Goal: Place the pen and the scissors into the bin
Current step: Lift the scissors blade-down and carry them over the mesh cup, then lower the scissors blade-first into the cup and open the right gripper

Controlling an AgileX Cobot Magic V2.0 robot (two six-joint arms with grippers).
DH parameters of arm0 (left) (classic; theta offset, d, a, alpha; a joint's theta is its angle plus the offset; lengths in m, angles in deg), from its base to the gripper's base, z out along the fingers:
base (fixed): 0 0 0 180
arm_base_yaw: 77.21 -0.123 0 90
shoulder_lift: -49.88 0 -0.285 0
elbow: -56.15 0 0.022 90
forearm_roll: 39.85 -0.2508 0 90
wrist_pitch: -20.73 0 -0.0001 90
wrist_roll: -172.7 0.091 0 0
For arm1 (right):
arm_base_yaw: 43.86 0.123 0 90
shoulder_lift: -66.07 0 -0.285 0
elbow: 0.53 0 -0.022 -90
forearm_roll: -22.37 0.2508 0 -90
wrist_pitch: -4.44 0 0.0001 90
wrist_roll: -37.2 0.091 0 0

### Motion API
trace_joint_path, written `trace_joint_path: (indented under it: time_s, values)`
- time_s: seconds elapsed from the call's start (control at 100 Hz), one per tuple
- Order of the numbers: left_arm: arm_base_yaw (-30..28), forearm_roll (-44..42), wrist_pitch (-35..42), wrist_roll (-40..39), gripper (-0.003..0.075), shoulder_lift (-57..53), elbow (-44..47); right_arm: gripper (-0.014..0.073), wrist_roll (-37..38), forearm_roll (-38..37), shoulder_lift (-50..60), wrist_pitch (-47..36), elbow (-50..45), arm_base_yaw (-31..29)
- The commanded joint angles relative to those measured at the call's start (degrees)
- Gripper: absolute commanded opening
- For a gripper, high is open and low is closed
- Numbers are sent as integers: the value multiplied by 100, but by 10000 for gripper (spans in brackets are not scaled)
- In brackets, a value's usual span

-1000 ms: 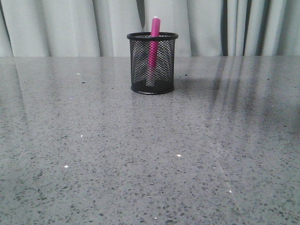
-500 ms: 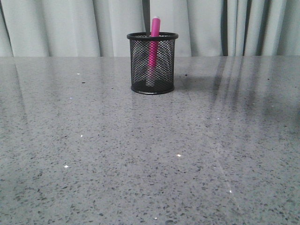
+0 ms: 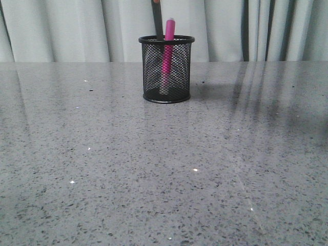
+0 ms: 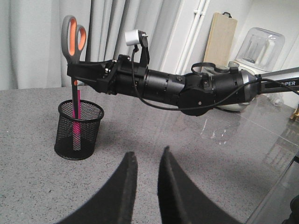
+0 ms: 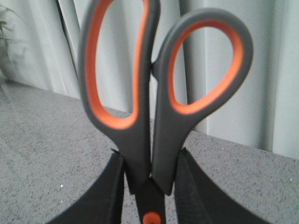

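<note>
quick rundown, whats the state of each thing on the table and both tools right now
pen: standing in the bin, nearly upright, top above the rim
scissors: closed, held vertical, handles up, blade tips dipping into the bin beside the pen
bin: upright on the table
right tool: shut on the scissors just below the handles
left tool: empty, fingers slightly apart, back from the bin

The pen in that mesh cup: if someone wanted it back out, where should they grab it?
By its capped top, coming straight down from above. The pen stands nearly upright in the bin, and only that end clears the rim. The scissors, held by the right tool, hang blades-down into the bin beside it, so they likely need lifting away first.
</note>
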Motion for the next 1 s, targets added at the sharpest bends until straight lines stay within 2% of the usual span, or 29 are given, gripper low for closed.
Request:
trace_joint_path:
  time_s: [0.0, 0.19, 0.62, 0.72, 0.91, 0.99]
  values:
    - [48, 66, 366, 7, 92, 57, -157, -75, -61, -24, 238, -648, -2, -41]
    - [48, 66, 366, 7, 92, 57, -157, -75, -61, -24, 238, -1073, -315, -41]
    - [48, 57, 366, 7, 92, 57, -157, -69, -61, -24, 232, -898, -325, -41]
    - [48, 57, 366, 7, 92, 57, -157, -18, -61, -24, 232, -898, -329, -41]
    - [48, 57, 366, 7, 92, 57, -157, 169, -61, -24, 232, -908, -329, -41]
    - [48, 57, 366, 7, 92, 57, -157, 199, -61, -24, 232, -908, -329, -41]
